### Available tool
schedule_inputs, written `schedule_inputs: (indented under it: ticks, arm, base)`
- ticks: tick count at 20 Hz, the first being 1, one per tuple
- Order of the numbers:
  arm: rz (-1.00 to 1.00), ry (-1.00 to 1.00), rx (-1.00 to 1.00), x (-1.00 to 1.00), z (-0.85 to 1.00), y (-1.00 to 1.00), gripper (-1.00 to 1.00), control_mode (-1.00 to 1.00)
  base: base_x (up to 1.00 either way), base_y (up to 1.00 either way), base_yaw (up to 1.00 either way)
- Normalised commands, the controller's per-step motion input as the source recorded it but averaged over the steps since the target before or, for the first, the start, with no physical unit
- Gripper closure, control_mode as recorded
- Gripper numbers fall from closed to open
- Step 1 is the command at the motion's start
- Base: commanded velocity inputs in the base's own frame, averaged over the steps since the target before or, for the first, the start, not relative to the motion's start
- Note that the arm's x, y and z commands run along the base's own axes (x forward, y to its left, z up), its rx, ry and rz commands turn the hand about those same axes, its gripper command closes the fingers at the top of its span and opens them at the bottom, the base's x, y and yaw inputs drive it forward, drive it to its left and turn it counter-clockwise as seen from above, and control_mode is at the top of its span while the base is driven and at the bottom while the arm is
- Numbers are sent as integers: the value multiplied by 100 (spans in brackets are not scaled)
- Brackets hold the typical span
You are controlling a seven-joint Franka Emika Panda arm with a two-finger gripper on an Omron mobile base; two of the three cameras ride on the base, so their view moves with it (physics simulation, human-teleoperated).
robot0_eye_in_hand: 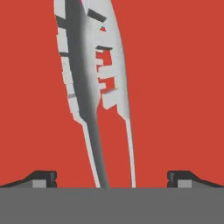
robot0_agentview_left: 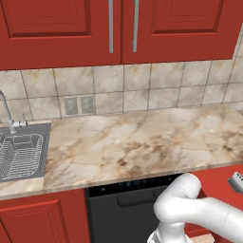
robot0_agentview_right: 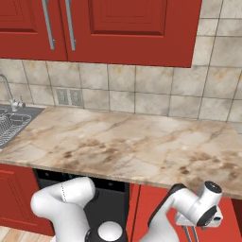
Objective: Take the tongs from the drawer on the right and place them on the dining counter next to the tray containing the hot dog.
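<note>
Marble counter (robot0_agentview_left: 142, 142) runs wide and bare along the tiled wall, front edge free, lots of open room on top. Sink (robot0_agentview_left: 23, 152) with a wire rack sits at the left end, faucet (robot0_agentview_left: 7, 114) beside it. Red upper cabinets (robot0_agentview_left: 114, 28) hang above with two silver bar handles. A dark appliance front (robot0_agentview_left: 123, 209) sits under the counter edge, red cabinet fronts on both sides of it.

Arm is bent low in front of the lower cabinets, below the counter edge. In the right base view the wrist points down at the lower right and is in full view; the fingers themselves are hard to make out there. In the left base view a grey bit of the tongs shows at the right border.

Hand view: tongs (robot0_eye_in_hand: 94, 87) lie on the red drawer floor (robot0_eye_in_hand: 175, 87), silver-grey, ridged scalloped tips toward the top of the view, slim arms running down to the bottom centre. Tongs top end is cut off by the frame; drawer walls can't be made out.

Gripper (robot0_eye_in_hand: 111, 179) is spread wide apart, one dark fingertip (robot0_eye_in_hand: 41, 178) at each side, tongs arms passing between them, roughly centred. Fingertips are clear of the tongs, nothing clamped. How high the tips are above the tongs can't be told.
</note>
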Motion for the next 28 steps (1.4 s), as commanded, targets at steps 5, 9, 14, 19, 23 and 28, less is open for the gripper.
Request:
schedule_inputs:
  ticks: [5,9,14,19,23,28]
  arm:
    - [0,0,-4,0,-40,0,-100,-100]
    - [0,0,-3,0,-37,0,-100,-100]
    - [0,0,0,2,-41,0,-100,-100]
    - [0,0,0,3,-42,0,-100,-100]
    - [0,3,0,0,-53,0,-100,-100]
    - [0,10,5,-19,-82,24,-100,-100]
  base:
    - [0,0,0]
    - [0,0,0]
    - [0,0,0]
    - [0,0,0]
    - [0,0,0]
    - [0,0,0]
